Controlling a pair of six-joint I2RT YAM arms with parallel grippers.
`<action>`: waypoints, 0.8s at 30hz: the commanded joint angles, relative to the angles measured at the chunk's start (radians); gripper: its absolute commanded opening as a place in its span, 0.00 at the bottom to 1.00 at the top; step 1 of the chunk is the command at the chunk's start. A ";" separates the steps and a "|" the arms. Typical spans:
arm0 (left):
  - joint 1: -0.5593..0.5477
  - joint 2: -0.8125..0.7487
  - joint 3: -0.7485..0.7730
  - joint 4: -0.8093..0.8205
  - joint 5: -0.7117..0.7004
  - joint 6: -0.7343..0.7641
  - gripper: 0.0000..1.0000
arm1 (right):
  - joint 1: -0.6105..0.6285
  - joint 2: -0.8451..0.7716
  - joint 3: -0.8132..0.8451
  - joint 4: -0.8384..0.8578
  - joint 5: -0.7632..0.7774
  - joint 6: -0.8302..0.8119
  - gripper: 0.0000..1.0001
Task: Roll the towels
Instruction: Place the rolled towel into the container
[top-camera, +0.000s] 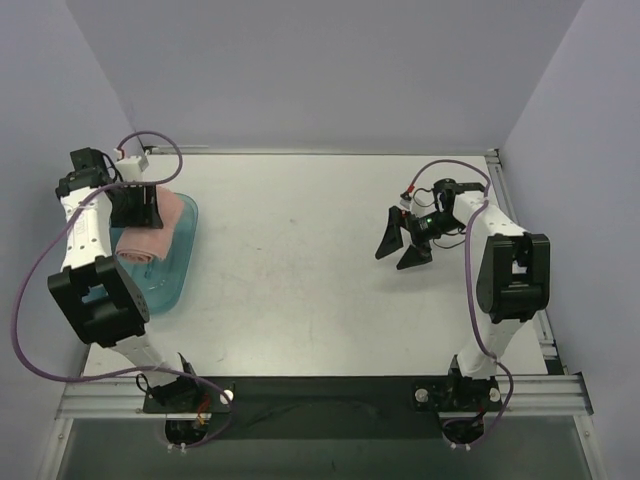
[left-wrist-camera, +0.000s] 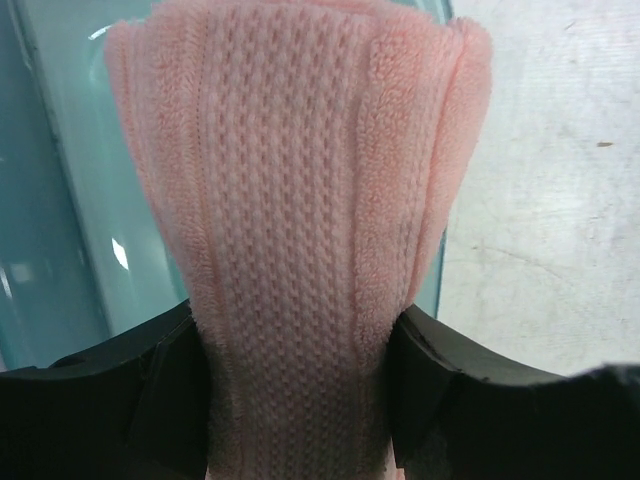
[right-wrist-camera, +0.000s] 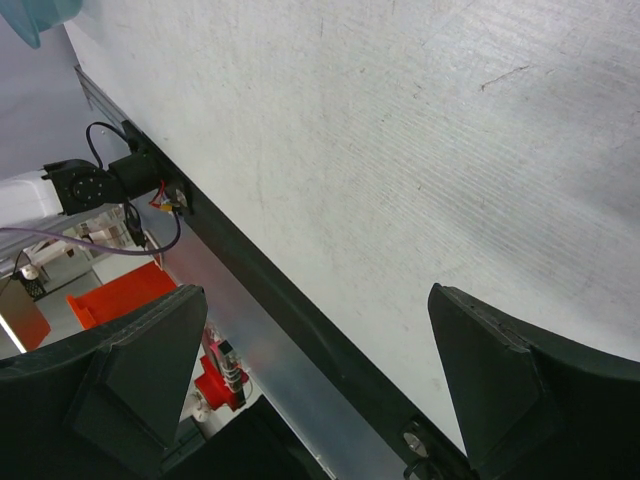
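The salmon-pink towel (top-camera: 152, 232) is rolled up and lies over the translucent teal tray (top-camera: 172, 280) at the left of the table. My left gripper (top-camera: 135, 208) is shut on the towel's middle. In the left wrist view the towel roll (left-wrist-camera: 300, 220) fills the frame, squeezed between my two black fingers (left-wrist-camera: 170, 390), with the tray (left-wrist-camera: 60, 240) beneath it. My right gripper (top-camera: 401, 246) is open and empty above the bare table on the right; in the right wrist view its fingers (right-wrist-camera: 490, 380) stand wide apart.
The white table (top-camera: 310, 270) stretches between the two arms. Purple-grey walls enclose the back and sides. A metal rail (top-camera: 330, 395) with both arm bases runs along the near edge; the rail also shows in the right wrist view (right-wrist-camera: 250, 340).
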 joint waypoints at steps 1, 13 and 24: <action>0.022 0.077 0.023 0.036 -0.050 0.001 0.00 | 0.007 0.000 0.034 -0.053 -0.005 -0.006 1.00; 0.020 0.230 -0.020 0.207 -0.119 -0.020 0.00 | 0.011 -0.025 0.012 -0.051 0.008 -0.012 1.00; -0.046 0.261 -0.092 0.289 -0.134 -0.063 0.00 | 0.008 -0.016 0.011 -0.053 0.012 -0.012 1.00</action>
